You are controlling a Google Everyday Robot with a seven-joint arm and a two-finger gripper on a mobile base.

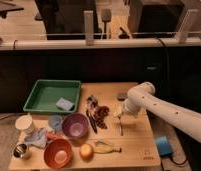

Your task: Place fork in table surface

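Fork [121,129] lay flat on the worktop [134,145], right of the purple bowl [75,125]. The tool [122,118] sat directly over it.

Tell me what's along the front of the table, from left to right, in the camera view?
Metal cup → red bowl → round yellow fruit → banana → logo mark. Farther back on the right, the pincer hangs over the fork.

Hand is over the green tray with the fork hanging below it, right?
Not quite. The camera view shows the hand over the table surface, right of the purple bowl, not over the green tray. The fork lies on the table below it.
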